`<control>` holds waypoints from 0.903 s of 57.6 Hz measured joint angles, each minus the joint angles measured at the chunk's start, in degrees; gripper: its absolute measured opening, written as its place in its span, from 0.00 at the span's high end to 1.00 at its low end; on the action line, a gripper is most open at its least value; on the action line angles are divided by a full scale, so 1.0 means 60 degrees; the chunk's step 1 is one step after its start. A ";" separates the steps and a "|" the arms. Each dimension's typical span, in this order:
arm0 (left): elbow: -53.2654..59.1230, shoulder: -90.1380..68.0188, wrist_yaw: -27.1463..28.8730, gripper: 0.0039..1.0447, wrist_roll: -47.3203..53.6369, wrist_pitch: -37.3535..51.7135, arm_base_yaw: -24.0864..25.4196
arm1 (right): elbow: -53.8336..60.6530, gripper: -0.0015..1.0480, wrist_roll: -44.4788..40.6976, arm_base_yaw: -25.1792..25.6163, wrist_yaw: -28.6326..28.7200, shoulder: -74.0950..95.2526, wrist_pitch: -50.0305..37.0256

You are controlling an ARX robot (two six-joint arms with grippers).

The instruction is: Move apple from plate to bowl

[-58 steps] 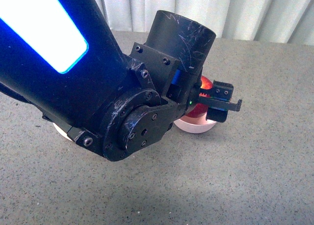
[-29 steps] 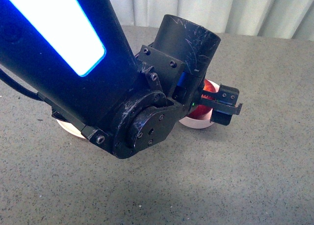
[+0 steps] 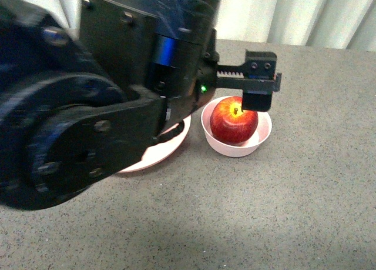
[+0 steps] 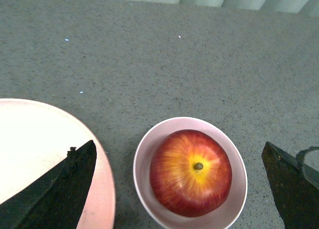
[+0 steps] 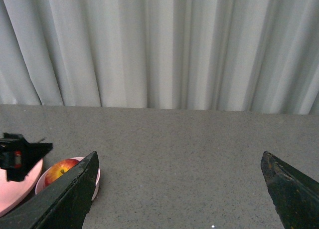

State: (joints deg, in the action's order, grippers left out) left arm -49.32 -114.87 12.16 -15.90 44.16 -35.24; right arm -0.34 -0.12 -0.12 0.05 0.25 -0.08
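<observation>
The apple (image 4: 191, 172) sits in the bowl (image 4: 144, 159), just beside the plate (image 4: 102, 189). The left end effector (image 4: 182, 186) hangs above, fingers spread wide, empty. In the front view the arm hides most of the plate. The right end effector (image 5: 182, 189) is spread too, well apart over the bare table (image 5: 199, 154).

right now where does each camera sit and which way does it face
Front view: on the body, looking down at the table; the left arm fills its left side, over the plate.
Left wrist view: above the bowl, looking down; the open left hand straddles the apple.
Right wrist view: above the table, facing the curtain; the open right hand frames it.
All three show apple and bowl.
</observation>
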 joint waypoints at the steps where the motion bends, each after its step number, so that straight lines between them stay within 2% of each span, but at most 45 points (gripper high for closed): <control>1: 0.0120 0.0106 0.0007 0.06 -0.0022 0.0051 0.0029 | 0.0000 0.09 0.0000 0.0000 0.0000 0.0000 0.0000; 22: 0.3909 0.3289 0.0619 0.06 -0.0346 0.0266 0.1537 | 0.0000 0.09 0.0000 0.0000 0.0004 0.0000 0.0000; 36: 0.4459 0.4204 0.1005 0.06 -0.0346 -0.0007 0.1909 | 0.0000 0.09 -0.0004 0.0000 0.0004 0.0000 0.0000; 39: 0.4801 0.3774 0.1384 0.15 0.0313 0.1424 0.1949 | 0.0000 0.09 0.0000 0.0000 0.0004 0.0000 0.0000; 40: 0.4801 0.3774 0.1384 0.16 0.0313 0.1424 0.1971 | 0.0000 0.09 -0.0004 0.0000 0.0004 0.0000 0.0000; 41: 0.5067 0.3570 0.1457 0.20 0.0667 0.2208 0.2033 | 0.0000 0.09 -0.0004 0.0000 0.0004 0.0000 0.0000; 46: 0.6040 0.3621 0.1155 0.35 0.1628 0.4397 0.2473 | 0.0000 0.09 0.0000 0.0000 -0.0004 0.0000 0.0000; 49: 0.6433 0.4084 0.0962 0.44 0.1942 0.5271 0.2750 | 0.0000 0.09 0.0000 0.0000 -0.0007 0.0000 0.0000; 52: 0.6608 0.4568 0.0798 0.51 0.2146 0.5377 0.2951 | 0.0000 0.09 0.0000 0.0000 -0.0004 0.0000 0.0000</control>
State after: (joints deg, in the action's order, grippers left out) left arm -9.67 -87.46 16.95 -3.03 76.42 -17.54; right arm -0.34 -0.12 -0.12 0.03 0.25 -0.08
